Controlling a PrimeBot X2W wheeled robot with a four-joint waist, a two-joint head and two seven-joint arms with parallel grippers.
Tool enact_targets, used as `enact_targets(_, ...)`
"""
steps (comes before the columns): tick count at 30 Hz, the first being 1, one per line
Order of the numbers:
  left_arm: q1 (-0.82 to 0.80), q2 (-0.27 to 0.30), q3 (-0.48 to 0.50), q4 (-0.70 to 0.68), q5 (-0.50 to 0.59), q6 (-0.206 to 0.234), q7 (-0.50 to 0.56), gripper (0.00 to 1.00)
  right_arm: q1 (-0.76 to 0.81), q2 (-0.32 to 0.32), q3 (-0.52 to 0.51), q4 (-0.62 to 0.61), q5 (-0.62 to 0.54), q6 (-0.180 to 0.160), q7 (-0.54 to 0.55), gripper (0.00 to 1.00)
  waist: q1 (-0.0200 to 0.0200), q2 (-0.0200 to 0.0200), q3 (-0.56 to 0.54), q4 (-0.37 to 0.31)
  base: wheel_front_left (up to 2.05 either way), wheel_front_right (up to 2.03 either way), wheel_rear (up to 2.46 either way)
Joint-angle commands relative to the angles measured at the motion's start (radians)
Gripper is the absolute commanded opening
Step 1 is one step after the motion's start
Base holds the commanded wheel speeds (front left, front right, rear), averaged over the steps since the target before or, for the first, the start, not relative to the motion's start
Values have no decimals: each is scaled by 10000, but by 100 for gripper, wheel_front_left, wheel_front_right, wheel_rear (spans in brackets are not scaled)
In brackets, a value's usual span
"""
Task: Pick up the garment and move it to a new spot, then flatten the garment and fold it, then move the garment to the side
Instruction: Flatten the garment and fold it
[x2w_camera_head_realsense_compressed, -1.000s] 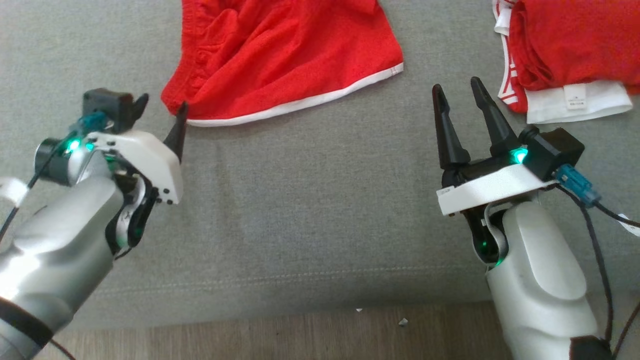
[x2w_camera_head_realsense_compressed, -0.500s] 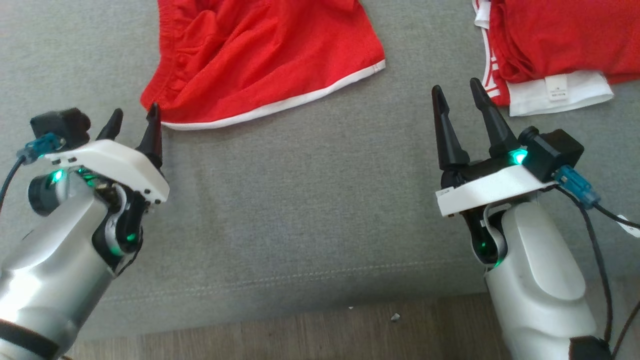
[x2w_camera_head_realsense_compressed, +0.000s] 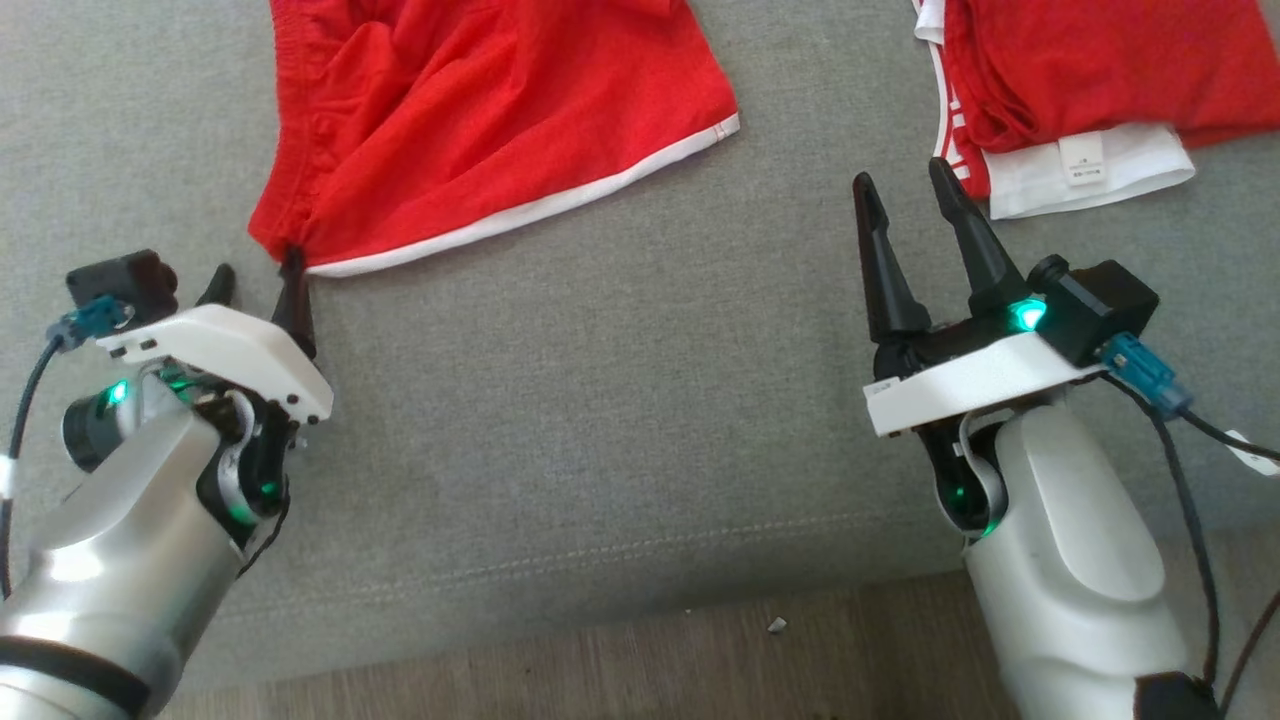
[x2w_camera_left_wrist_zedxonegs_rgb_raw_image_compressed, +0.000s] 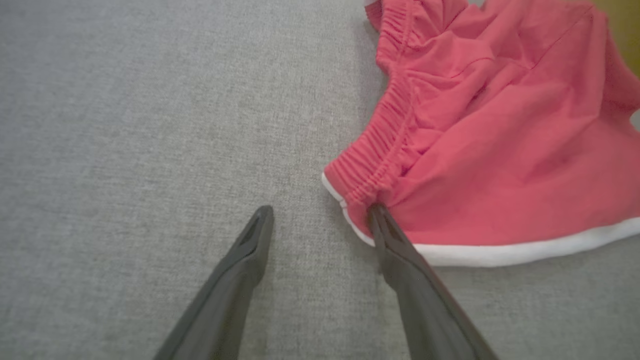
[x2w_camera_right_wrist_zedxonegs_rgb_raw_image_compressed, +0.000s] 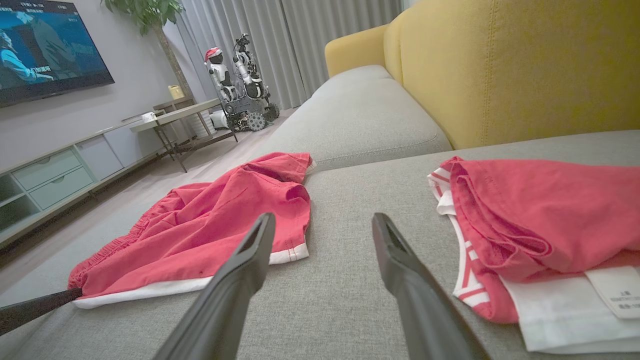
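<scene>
— Where's the garment?

— The red shorts (x2w_camera_head_realsense_compressed: 480, 110) lie spread on the grey sofa seat (x2w_camera_head_realsense_compressed: 620, 420), to the left of the folded pile (x2w_camera_head_realsense_compressed: 1080, 70) of red and white cloth. They are well apart from it, with bare seat between. Their white-trimmed hem faces the robot, and the elastic waistband is the side farthest from the pile.

— And the left gripper?

— The left gripper (x2w_camera_head_realsense_compressed: 257, 265) is on the far side of the shorts from the pile, at the corner where waistband meets hem. Its fingers (x2w_camera_left_wrist_zedxonegs_rgb_raw_image_compressed: 400, 260) are spread wide. The one nearer the pile touches that corner with its tip; the other is over the seat, with the tip of the corner jutting in between the two.

— The right one?

— The right gripper (x2w_camera_head_realsense_compressed: 900, 175) is just short of the pile's near left corner, pointing toward the gap between pile and shorts. Its fingers stand apart, empty, touching neither garment.

— Anything behind the pile?

— The sofa's yellow backrest (x2w_camera_right_wrist_zedxonegs_rgb_raw_image_compressed: 525, 65) rises just beyond it.
</scene>
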Motion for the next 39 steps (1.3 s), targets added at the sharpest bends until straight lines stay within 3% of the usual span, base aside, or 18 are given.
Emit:
enact_targets(1, -449, 278, 413, -24, -19, 12, -112, 100, -20, 82, 232, -309, 40, 63, -103, 100, 0, 0, 7, -12, 0, 0, 0)
enact_targets(10, -766, -164, 290, 726, -100, -424, 104, 100, -65, 82, 211, -325, 55, 63, -123, 100, 0, 0, 145, 5, 0, 0, 0)
enact_targets(11, -805, -222, 307, 789, -151, -514, 135, 88, -75, 82, 207, -328, 53, 63, -124, 100, 0, 0, 169, 12, 0, 0, 0)
enact_targets(14, -942, -450, 373, 888, -335, -920, 193, 0, -113, 82, 174, -322, 38, 63, -130, 100, 0, 0, 249, 45, 0, 0, 0)
enact_targets(21, -1330, -604, 399, 1176, -79, -1106, 40, 0, -238, 82, 72, -214, 1, 63, -140, 100, 0, 0, 330, 170, 0, 0, 0)
enact_targets(29, -1371, -718, 1238, 142, 1029, -672, -127, 0, -959, 82, 95, 273, 313, 63, 160, 100, 0, 0, 418, 691, 0, 0, 0)
enact_targets(39, -424, -1259, 2570, -1805, 2835, -221, -132, 0, -2604, 82, -193, 2801, 2693, 63, 2261, 100, 0, 0, 646, 1360, 0, 0, 0)
